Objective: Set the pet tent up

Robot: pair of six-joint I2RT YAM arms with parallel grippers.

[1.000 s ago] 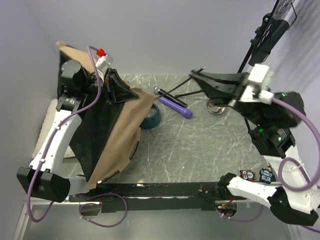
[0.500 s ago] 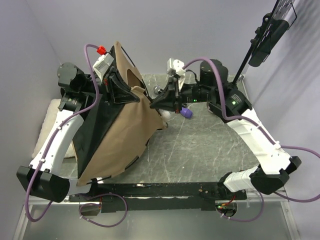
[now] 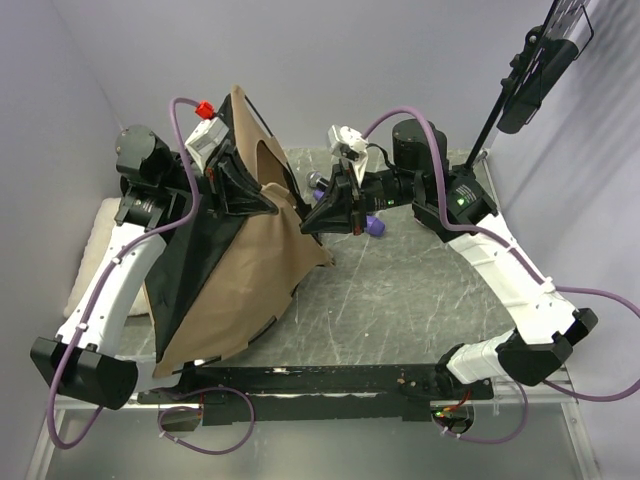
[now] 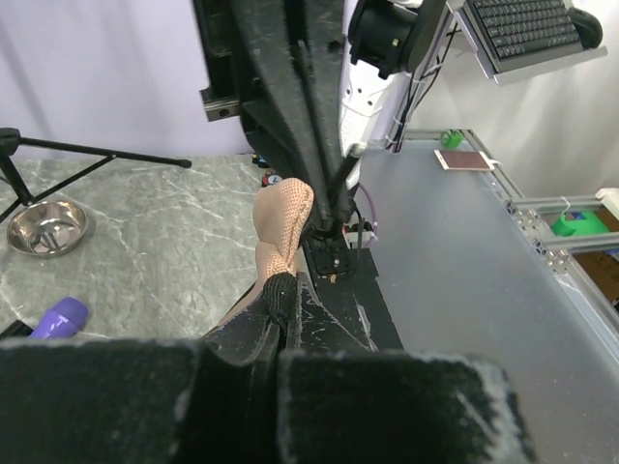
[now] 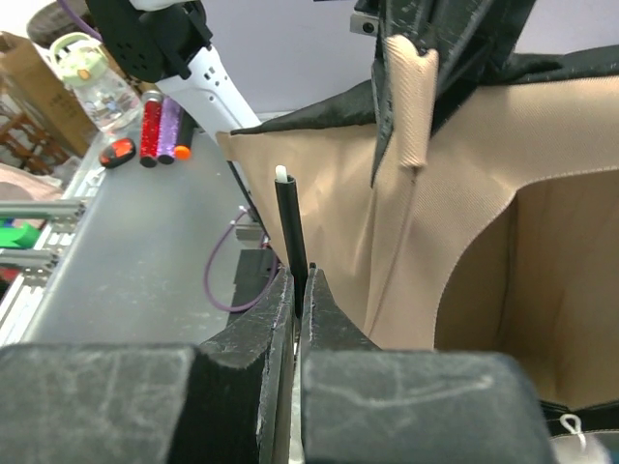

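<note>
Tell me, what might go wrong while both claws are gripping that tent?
The right gripper pinches a thin pole close to its white tip, so the pole could slip free. The left gripper holds the pet tent by only a small fold of fabric. A hard pull might tug it loose and let the tent sag. The purple object lies far below the right gripper and is unlikely to get knocked.
</note>
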